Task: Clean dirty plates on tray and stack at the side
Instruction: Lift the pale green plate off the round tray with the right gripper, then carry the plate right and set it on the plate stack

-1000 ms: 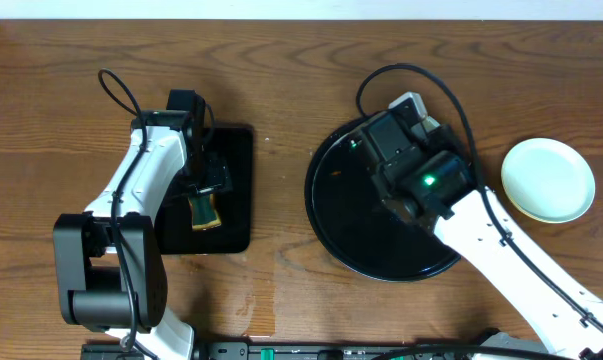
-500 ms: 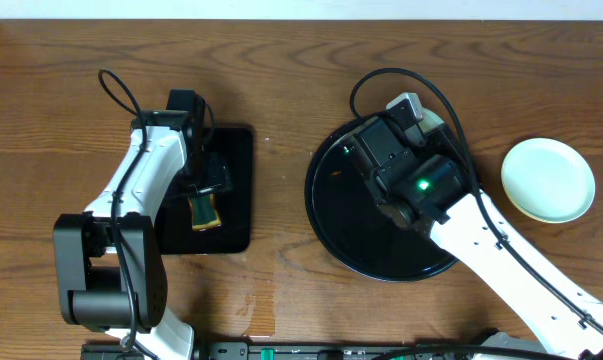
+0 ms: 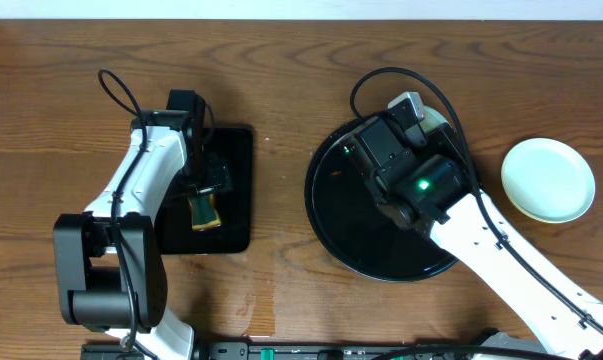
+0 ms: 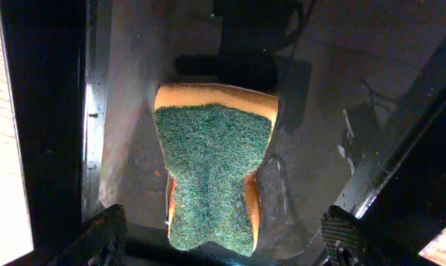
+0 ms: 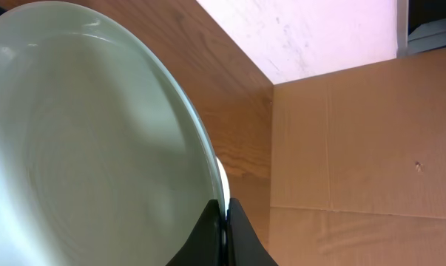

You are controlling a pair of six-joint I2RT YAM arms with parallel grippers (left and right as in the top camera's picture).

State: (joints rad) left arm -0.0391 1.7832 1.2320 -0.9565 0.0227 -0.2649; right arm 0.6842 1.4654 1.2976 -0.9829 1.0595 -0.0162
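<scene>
Over the round black tray (image 3: 331,215), my right gripper (image 5: 224,210) is shut on the rim of a pale mint plate (image 5: 82,148), holding it tilted on edge. From overhead the right arm (image 3: 421,185) hides that plate almost entirely. Another pale plate (image 3: 548,180) lies on the table to the right of the tray. My left gripper (image 4: 219,240) is open above the small rectangular black tray (image 3: 236,150). Its fingertips (image 4: 97,236) stand on either side of a green-topped yellow sponge (image 4: 211,170) without touching it.
The sponge (image 3: 203,212) lies on the wet rectangular tray at the left. Brown cardboard (image 5: 356,148) and a pale wall (image 5: 319,29) stand beyond the table's far edge. Bare wood table (image 3: 281,120) separates the two trays.
The right gripper, with its plate, has barely moved over the round tray. The left arm and the sponge have not moved.
</scene>
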